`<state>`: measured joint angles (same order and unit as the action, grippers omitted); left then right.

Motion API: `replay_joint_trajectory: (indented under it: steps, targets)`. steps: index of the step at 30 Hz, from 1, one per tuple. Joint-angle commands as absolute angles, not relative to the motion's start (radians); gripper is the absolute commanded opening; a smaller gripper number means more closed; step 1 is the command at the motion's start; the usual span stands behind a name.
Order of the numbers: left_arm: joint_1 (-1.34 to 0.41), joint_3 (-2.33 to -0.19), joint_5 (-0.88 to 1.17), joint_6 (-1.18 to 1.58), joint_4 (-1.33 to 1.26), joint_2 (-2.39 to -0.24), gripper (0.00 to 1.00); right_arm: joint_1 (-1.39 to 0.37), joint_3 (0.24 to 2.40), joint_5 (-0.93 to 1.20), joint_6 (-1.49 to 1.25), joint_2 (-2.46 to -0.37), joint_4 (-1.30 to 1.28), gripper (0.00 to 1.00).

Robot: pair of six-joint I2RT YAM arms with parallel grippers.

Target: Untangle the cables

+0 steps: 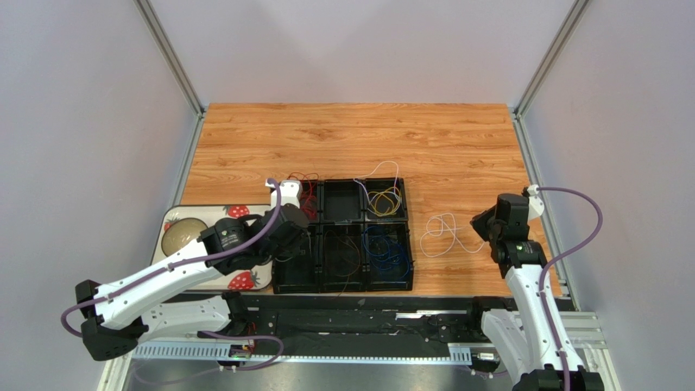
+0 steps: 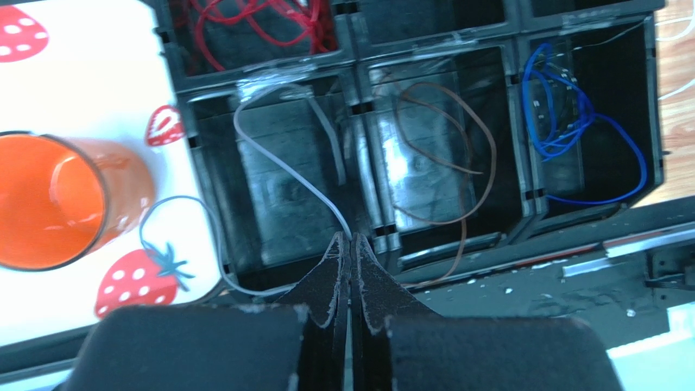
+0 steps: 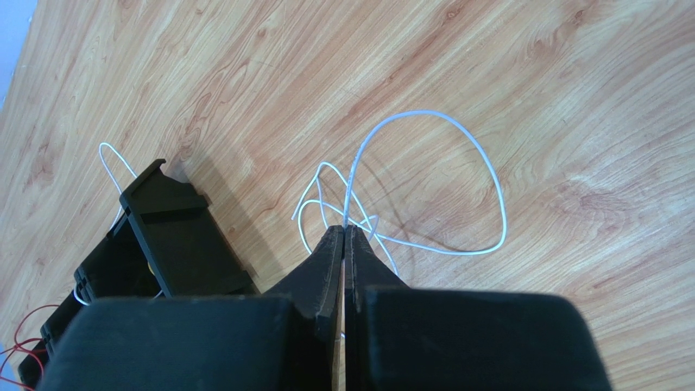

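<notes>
The left gripper (image 2: 351, 240) has its jaws pressed together, pinching a grey cable (image 2: 281, 167) that trails into the black organizer (image 2: 359, 122) compartment just ahead of its tips. A brown cable (image 2: 488, 163) and a blue cable (image 2: 563, 122) lie in compartments to the right, with red cables (image 2: 253, 24) farther ahead. The right gripper (image 3: 344, 232), likewise closed, pinches a white cable (image 3: 489, 187) that loops over the wooden table (image 3: 571, 81) ahead.

No lettering, label, brand mark, number or sign can be read on anything in these three views.
</notes>
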<state>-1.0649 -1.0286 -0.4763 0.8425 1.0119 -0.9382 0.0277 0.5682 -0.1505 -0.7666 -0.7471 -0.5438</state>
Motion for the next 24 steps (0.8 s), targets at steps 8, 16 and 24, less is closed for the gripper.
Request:
replay_joint_trajectory:
  steps: [8,16,24]
  targets:
    - [-1.062,-1.037,-0.430,0.859,0.847,-1.019,0.00,0.034,0.555,-0.155,-0.730,-0.718,-0.534,0.00]
    - [-1.063,-1.057,-0.377,0.867,0.755,-1.111,0.00,0.037,0.542,-0.153,-0.724,-0.721,-0.526,0.00]
    - [-1.063,-0.980,-0.383,0.887,0.723,-1.112,0.00,0.041,0.522,-0.117,-0.703,-0.689,-0.523,0.00]
